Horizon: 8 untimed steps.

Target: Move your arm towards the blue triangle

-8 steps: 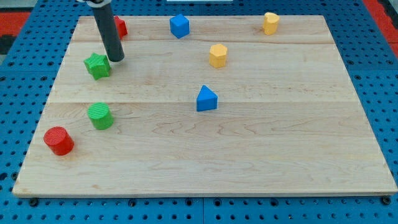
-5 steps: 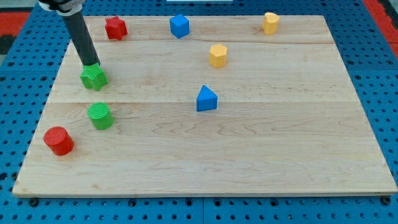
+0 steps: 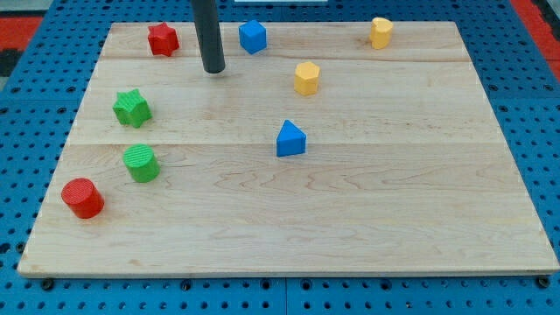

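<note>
The blue triangle [image 3: 290,140] lies near the middle of the wooden board [image 3: 350,219]. My tip [image 3: 213,68] is at the end of the dark rod, up and to the left of the triangle, well apart from it. The tip stands between the red star [image 3: 163,39] on its left and the blue cube [image 3: 253,36] up on its right. It touches no block.
A green star [image 3: 132,108], a green cylinder [image 3: 141,163] and a red cylinder [image 3: 83,197] lie at the view's left. A yellow hexagonal block [image 3: 306,77] lies above the triangle, and another yellow block [image 3: 380,32] at the top right.
My tip pushed the green star a little down and left, then swung up and to the right, away from it, to a spot between the red star and the blue cube.
</note>
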Each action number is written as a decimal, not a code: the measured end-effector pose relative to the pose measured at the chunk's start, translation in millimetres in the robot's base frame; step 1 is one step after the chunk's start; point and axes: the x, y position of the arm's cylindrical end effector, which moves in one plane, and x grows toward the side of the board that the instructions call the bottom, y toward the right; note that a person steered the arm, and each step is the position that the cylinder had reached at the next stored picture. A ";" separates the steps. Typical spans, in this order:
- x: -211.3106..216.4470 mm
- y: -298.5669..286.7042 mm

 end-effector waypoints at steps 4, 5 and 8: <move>0.0 -26.8; 0.0 -31.8; 0.9 -33.2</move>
